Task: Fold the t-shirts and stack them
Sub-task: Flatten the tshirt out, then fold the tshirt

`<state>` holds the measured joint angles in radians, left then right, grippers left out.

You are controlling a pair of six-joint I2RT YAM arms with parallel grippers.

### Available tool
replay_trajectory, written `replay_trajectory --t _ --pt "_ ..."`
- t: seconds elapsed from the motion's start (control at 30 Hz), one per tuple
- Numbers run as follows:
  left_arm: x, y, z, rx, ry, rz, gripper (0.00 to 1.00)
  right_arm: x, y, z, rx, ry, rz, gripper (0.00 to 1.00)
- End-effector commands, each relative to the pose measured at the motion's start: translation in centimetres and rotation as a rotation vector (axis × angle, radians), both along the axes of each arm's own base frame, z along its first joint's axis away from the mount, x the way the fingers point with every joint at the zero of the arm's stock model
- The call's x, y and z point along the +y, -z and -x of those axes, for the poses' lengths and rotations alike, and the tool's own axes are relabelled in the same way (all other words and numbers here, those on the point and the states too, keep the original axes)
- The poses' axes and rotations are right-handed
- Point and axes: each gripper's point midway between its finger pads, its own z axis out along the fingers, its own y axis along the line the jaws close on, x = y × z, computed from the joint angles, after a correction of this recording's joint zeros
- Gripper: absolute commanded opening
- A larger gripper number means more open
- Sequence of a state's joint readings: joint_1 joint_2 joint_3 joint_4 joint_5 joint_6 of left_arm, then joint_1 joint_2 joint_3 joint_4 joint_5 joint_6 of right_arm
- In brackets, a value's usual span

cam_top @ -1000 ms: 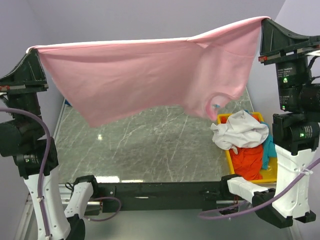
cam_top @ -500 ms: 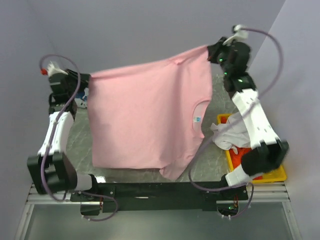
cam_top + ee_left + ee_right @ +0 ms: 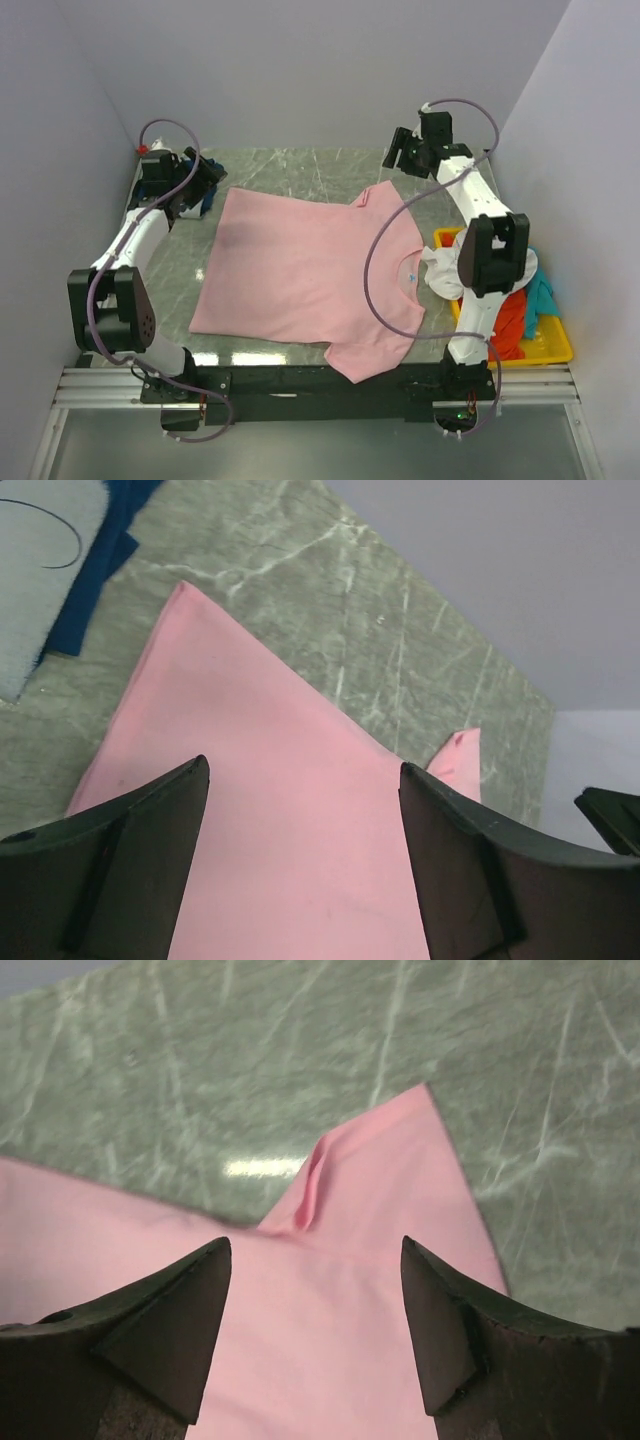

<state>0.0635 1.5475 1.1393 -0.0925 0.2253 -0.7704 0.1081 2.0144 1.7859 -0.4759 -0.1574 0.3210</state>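
A large light-pink t-shirt point(image 3: 300, 270) lies spread flat on the marble table point(image 3: 300, 165). One sleeve point(image 3: 372, 357) reaches the table's near edge. My left gripper point(image 3: 203, 180) hovers open over the shirt's far-left corner point(image 3: 200, 620), nothing between its fingers point(image 3: 303, 770). Over the far-right sleeve point(image 3: 380, 1160) my right gripper point(image 3: 400, 157) is open and empty too point(image 3: 315, 1245). A navy t-shirt with pale print point(image 3: 70, 570) lies at the far left, mostly hidden behind the left gripper in the top view. White point(image 3: 452, 268), orange-red point(image 3: 510, 318) and teal point(image 3: 541, 296) t-shirts are heaped in the tray.
A shallow yellow tray point(image 3: 556, 350) sits at the right edge of the table, beside the right arm's lower links point(image 3: 480, 290). Grey walls close in the back and both sides. The black mounting rail point(image 3: 320, 385) runs along the near edge.
The pink t-shirt hung stretched in the air between both shut grippers. It has since come down flat on the table, and both grippers have opened and let go of it.
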Motion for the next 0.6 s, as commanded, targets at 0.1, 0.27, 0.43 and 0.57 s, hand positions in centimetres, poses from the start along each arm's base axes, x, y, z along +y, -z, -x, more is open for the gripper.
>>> replay_trajectory --t 0.1,0.27,0.43,0.57 --pt "-1.5 0.3 2.9 0.025 0.071 0.009 0.82 3.0 -4.5 6.7 -0.015 -0.072 -0.026 0.75" --pt "-2.7 3.1 4.4 0.093 0.110 0.043 0.82 4.2 -0.8 12.2 0.137 -0.056 -0.066 0.74" --pt "-4.4 5.0 4.1 0.134 0.162 0.043 0.82 4.5 2.9 15.4 0.231 -0.041 -0.074 0.73" --pt "-6.5 5.9 3.6 0.148 0.219 0.041 0.82 4.2 6.0 16.6 0.322 -0.023 -0.052 0.73"
